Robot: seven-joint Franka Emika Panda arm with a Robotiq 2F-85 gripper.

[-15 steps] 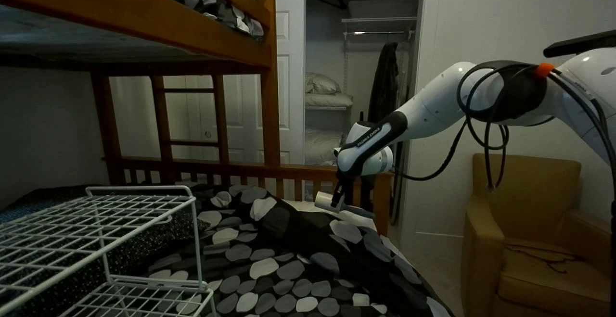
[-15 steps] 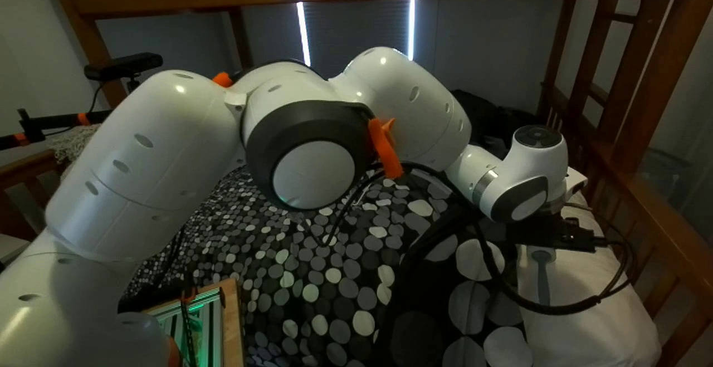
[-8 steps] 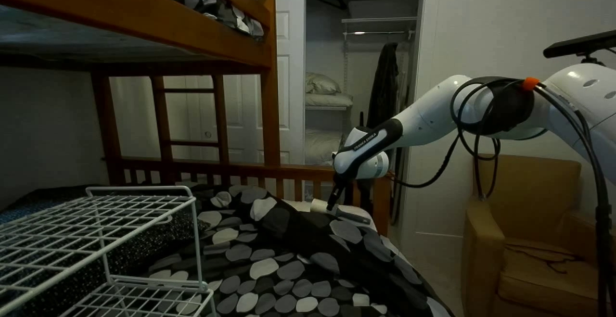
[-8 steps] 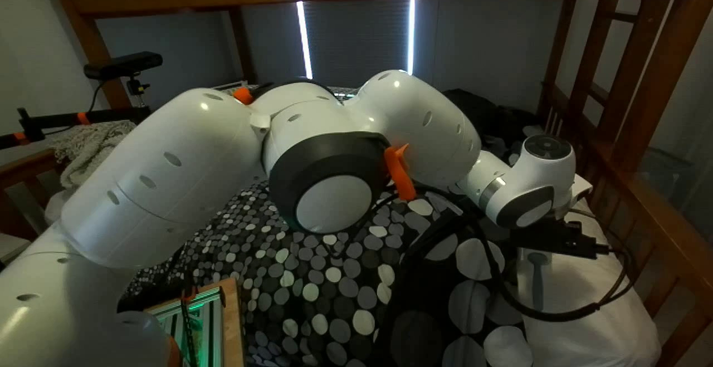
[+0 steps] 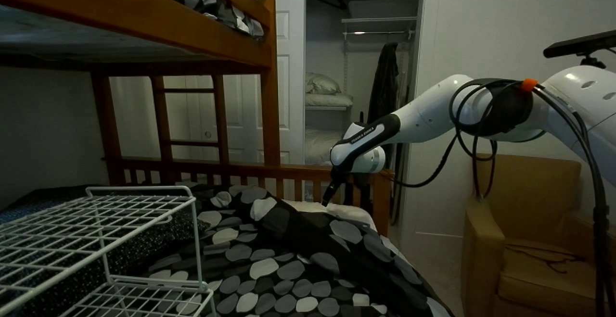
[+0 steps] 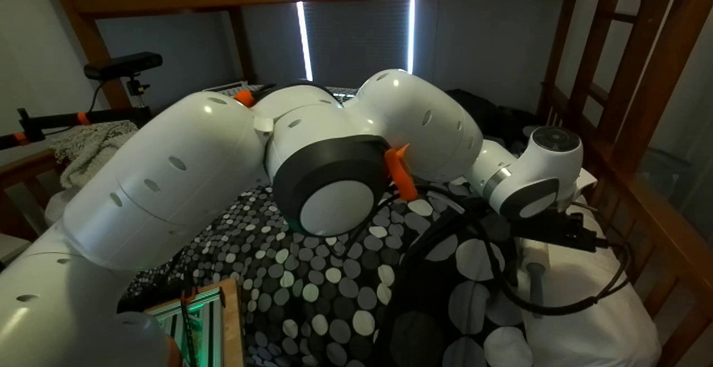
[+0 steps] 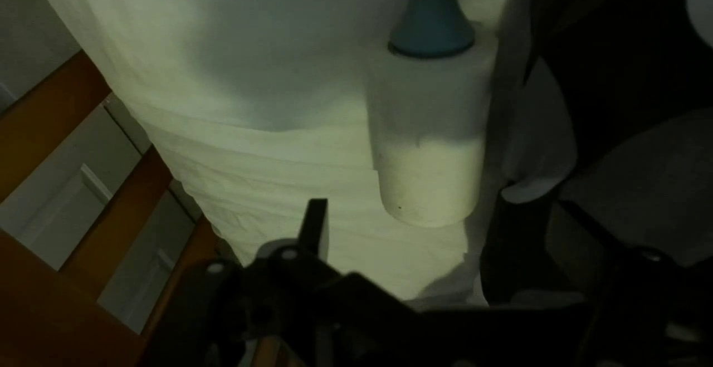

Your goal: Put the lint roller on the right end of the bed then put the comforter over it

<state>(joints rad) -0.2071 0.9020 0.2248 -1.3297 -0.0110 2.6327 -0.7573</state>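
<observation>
The lint roller, a white roll with a blue-grey handle, lies on white bedding at the end of the bed. It shows in the wrist view [image 7: 431,138] and in an exterior view [image 6: 536,257]; elsewhere the comforter's edge hides it. My gripper [image 7: 443,208] is open and empty, with its fingers apart beyond the roll's free end; it also shows in an exterior view [image 5: 327,199]. The comforter [image 5: 288,264], black with white and grey spots, is bunched beside the roller, and also shows in the wrist view [image 7: 624,72]. The brown bed [image 5: 332,170] has a slatted end rail [image 6: 663,218].
White bedding [image 6: 596,311] lies under the roller against the slatted rail. The upper bunk [image 5: 159,28] hangs over the bed. A white wire rack [image 5: 139,188] stands in front of the bed, and a tan armchair [image 5: 527,182] stands beyond it. A black cable loops from the wrist.
My gripper came down with the lint roller, then opened and moved back off it. The roller now lies on the white bedding, its roll and handle no longer held.
</observation>
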